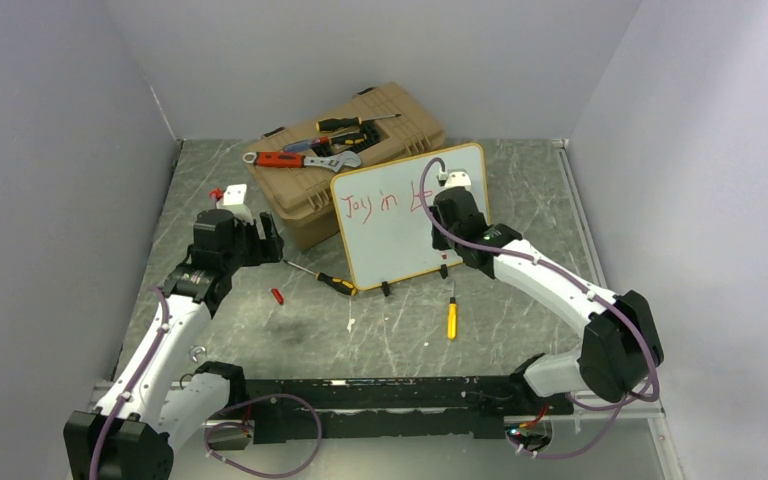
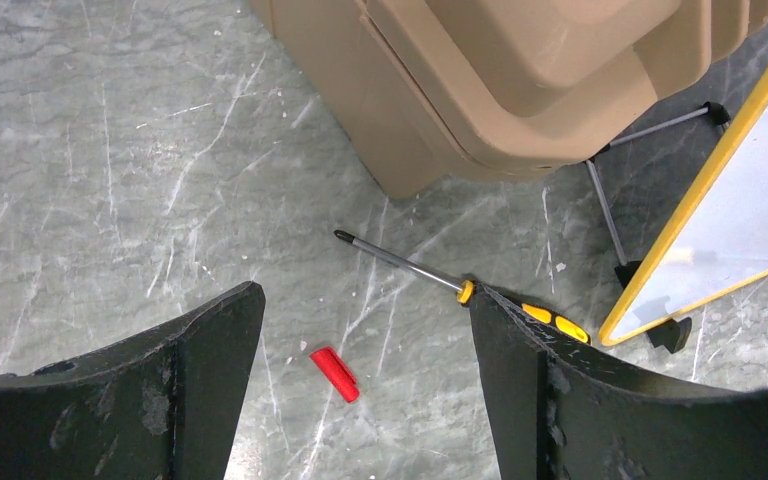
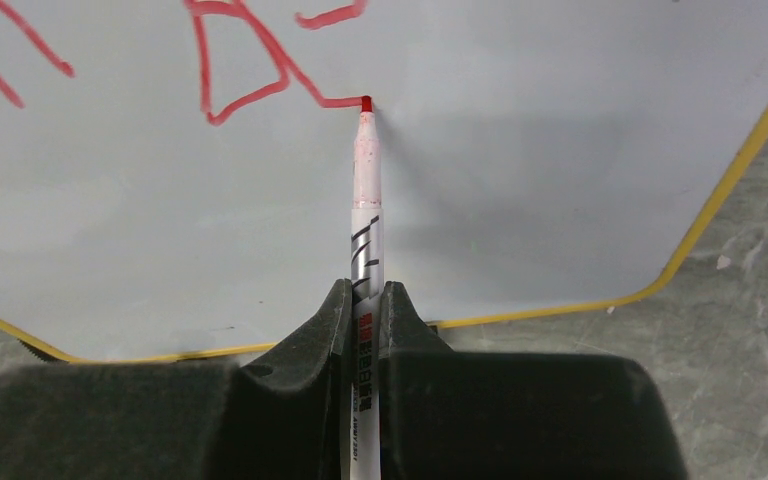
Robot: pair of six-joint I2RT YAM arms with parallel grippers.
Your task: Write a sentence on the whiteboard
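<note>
Leftmost, the left claw (image 2: 362, 298) hangs above the grey marbled desk (image 1: 520, 210) with its two black fingers spread wide and nothing between them. Below it on the desk lie a small red cap (image 2: 335, 373) and, just to the right, a black-and-yellow screwdriver (image 2: 438, 274) whose handle points toward the board's lower left corner. Behind these sits a tan toolbox (image 1: 380, 150) with a red-handled wrench (image 1: 295, 159) and other tools lying on its lid. Just in front of the toolbox's right end stands the whiteboard (image 1: 400, 250): white, round-cornered, rimmed in thin yellow, propped on two black clip feet and leaning back a little. Across its top the sentence (image 1: 372, 203) runs in thin red marker, reading "Joy in", followed by a "b" and an unfinished "e". At that letter the right claw (image 3: 365, 295) is clamped tight on a white marker (image 3: 366, 215), whose red tip touches the board at the end of the stroke. Further right and nearer, a yellow-handled screwdriver (image 1: 451, 318) lies on the desk, apart from the board.
</note>
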